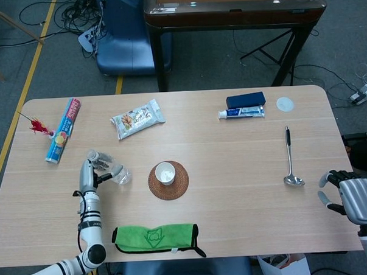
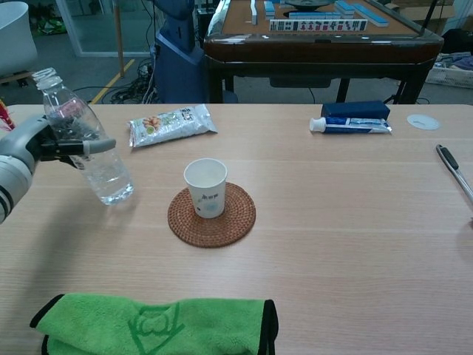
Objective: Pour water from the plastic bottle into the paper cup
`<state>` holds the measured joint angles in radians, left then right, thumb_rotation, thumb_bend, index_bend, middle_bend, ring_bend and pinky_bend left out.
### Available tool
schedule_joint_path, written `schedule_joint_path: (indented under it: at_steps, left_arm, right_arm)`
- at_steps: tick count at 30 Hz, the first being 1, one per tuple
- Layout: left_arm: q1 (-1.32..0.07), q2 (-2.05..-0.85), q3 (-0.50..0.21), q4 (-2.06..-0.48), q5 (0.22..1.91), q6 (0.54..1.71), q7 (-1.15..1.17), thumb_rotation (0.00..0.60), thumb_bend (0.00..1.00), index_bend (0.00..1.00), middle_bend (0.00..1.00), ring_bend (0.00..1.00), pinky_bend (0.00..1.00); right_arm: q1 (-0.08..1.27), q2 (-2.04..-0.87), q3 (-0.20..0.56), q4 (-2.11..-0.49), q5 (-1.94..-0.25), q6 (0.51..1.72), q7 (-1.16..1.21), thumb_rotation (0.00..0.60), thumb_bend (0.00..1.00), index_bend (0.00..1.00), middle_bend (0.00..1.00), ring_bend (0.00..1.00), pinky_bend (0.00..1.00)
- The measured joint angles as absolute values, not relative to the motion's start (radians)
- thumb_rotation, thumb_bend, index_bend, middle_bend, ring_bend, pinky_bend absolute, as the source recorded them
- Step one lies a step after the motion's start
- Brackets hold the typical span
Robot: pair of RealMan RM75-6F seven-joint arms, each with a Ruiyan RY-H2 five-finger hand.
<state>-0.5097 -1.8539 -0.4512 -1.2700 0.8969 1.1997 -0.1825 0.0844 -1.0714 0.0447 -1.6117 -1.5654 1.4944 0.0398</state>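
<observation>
My left hand (image 2: 41, 144) (image 1: 86, 176) grips a clear plastic bottle (image 2: 85, 144) (image 1: 109, 168) with no cap, left of the cup. The bottle leans with its mouth up and to the left, away from the cup, and its base is at or just above the table. A white paper cup (image 2: 205, 186) (image 1: 165, 172) stands upright on a round woven coaster (image 2: 212, 216) (image 1: 169, 181) in the middle of the table. My right hand (image 1: 350, 197) hangs off the table's right front corner, fingers apart, holding nothing.
A folded green cloth (image 2: 155, 325) (image 1: 155, 237) lies at the front edge. A snack packet (image 2: 168, 123), a toothpaste tube (image 2: 350, 125) with a dark blue box (image 2: 355, 109), a white lid (image 2: 423, 122), a ladle (image 1: 290, 159) and a foil roll (image 1: 62, 130) lie around.
</observation>
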Motion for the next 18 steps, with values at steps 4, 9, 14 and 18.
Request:
schedule_joint_path:
  at_steps: [4,9,14,18]
  left_arm:
    - [-0.502,-1.859,-0.425,-1.231,0.939,1.191,-0.204,0.600,0.04,0.46,0.49,0.41,0.45]
    - [-0.499,-1.873,-0.397,-1.187,0.993,1.203,-0.212,0.600,0.04,0.46,0.48,0.41,0.45]
    - [-0.498,-1.897,-0.360,-1.112,1.082,1.234,-0.243,0.600,0.04,0.45,0.47,0.41,0.45]
    - [-0.497,-1.915,-0.341,-1.066,1.120,1.245,-0.270,0.600,0.04,0.43,0.42,0.39,0.44]
  right_arm:
    - [0.084,-1.071,0.044,-1.613,-1.567,1.496,0.039,0.600,0.30,0.56,0.49,0.46,0.53]
    - [0.083,-1.070,0.044,-1.614,-1.569,1.499,0.040,0.600,0.30,0.56,0.49,0.46,0.53]
    - [0.083,-1.069,0.044,-1.614,-1.569,1.499,0.040,0.600,0.30,0.56,0.49,0.46,0.53]
    - [0.083,-1.070,0.044,-1.614,-1.569,1.500,0.039,0.600,0.30,0.56,0.49,0.46,0.53]
